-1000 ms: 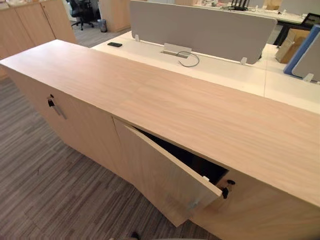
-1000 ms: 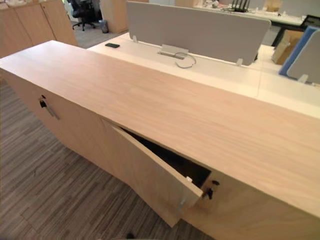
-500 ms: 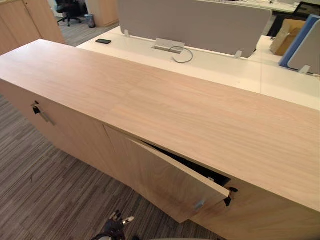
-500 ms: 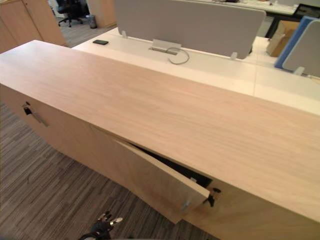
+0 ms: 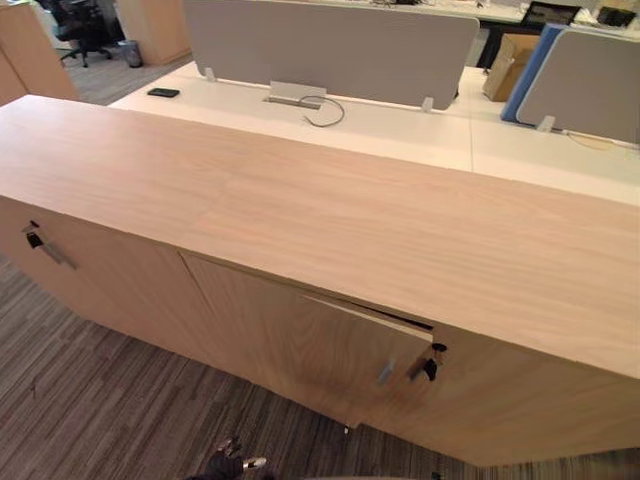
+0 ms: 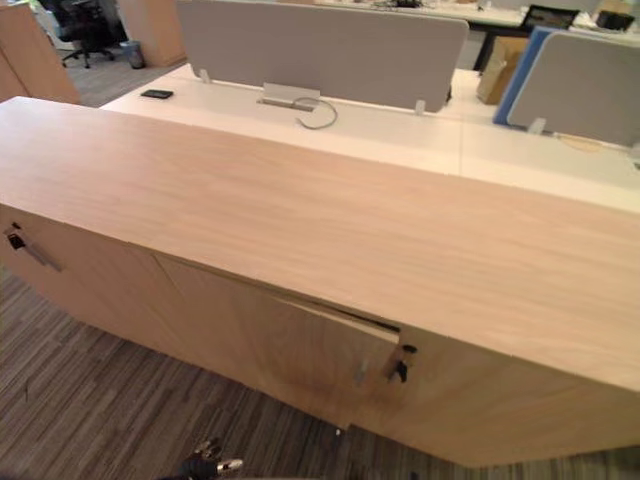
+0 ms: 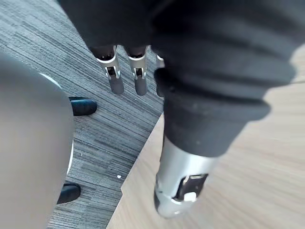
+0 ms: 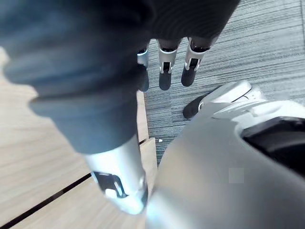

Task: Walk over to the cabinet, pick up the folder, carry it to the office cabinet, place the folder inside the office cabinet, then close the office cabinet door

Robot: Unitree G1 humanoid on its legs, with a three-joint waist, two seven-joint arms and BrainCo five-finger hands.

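Now the door [image 5: 300,345] sits a narrow crack ajar under the top of the cabinet [image 5: 330,205], its key [image 5: 430,368] beside the gap. I cannot tell whether the folder is inside. In front of the cabinet, my left hand [image 7: 137,76] and right hand [image 8: 164,67] hang over the carpet [image 5: 90,400], fingers straight, holding nothing.

- The cabinet [image 5: 330,215] runs off both sides of the head view, so its ends are cut off.
- The door [image 5: 310,345] is ajar by just a thin dark slit along the top, and the inside is hidden behind it.
- The left hand [image 5: 228,466] pokes in at the bottom edge, fingertips only, the rest cut off.
- In its wrist view, the right hand [image 8: 165,67] has its palm hidden under the dark cover.
- There is a small dark flat thing [image 5: 163,92] on the white desk [image 5: 400,125], too small to tell what.
- The chair [image 5: 72,22] is clipped by the top corner.
- The box [image 5: 505,65] is half hidden behind a screen [image 5: 590,80].
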